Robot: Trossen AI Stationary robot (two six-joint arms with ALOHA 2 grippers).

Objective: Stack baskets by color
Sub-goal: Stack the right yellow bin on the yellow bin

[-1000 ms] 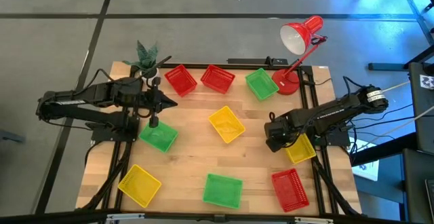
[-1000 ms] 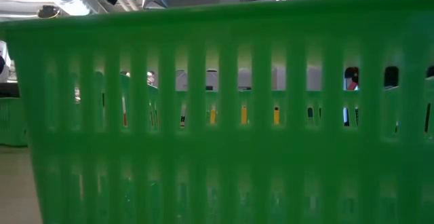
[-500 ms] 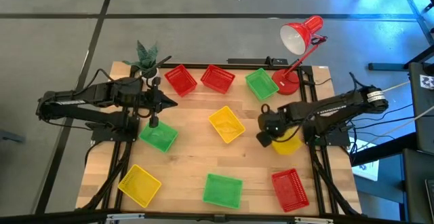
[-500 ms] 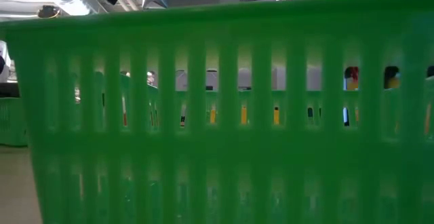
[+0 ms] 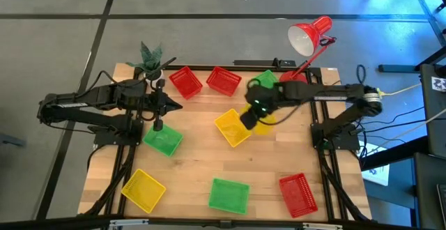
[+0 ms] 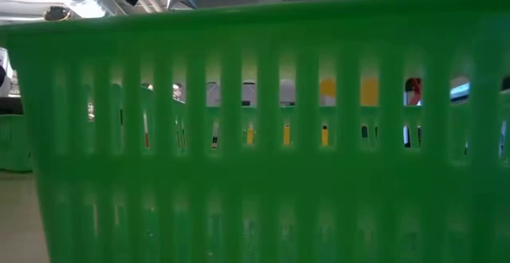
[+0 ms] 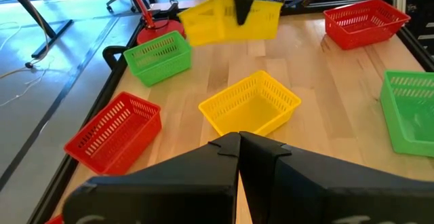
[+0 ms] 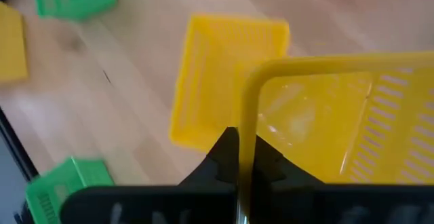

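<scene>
My right gripper (image 5: 249, 116) is shut on a yellow basket (image 5: 265, 123), held in the air above the table's middle. It hangs just right of another yellow basket (image 5: 232, 127) that rests on its bottom on the wood. In the left wrist view the held basket (image 7: 230, 19) hangs above the resting yellow basket (image 7: 251, 106). My left gripper (image 5: 175, 106) waits shut at the table's left, above a green basket (image 5: 162, 139). My right gripper pinches one side wall of the yellow basket at its rim (image 8: 248, 108), with one finger inside the basket and one outside. The fingers slant down from above. The basket is lifted clear of the table and hangs tilted below them.
Two red baskets (image 5: 185, 81) (image 5: 224, 80) and a green basket (image 5: 268, 83) stand along the far edge, beside a red lamp (image 5: 306, 38) and a small plant (image 5: 150, 56). Near the front edge are yellow (image 5: 143, 189), green (image 5: 228, 195) and red (image 5: 298, 194) baskets. A green wall (image 6: 255, 135) fills the low view.
My right gripper has taken up the yellow basket from near the table's right edge. It has risen and swung toward the table's left and far side, turning as it went. The basket is now lifted clear, beside the middle yellow basket.
</scene>
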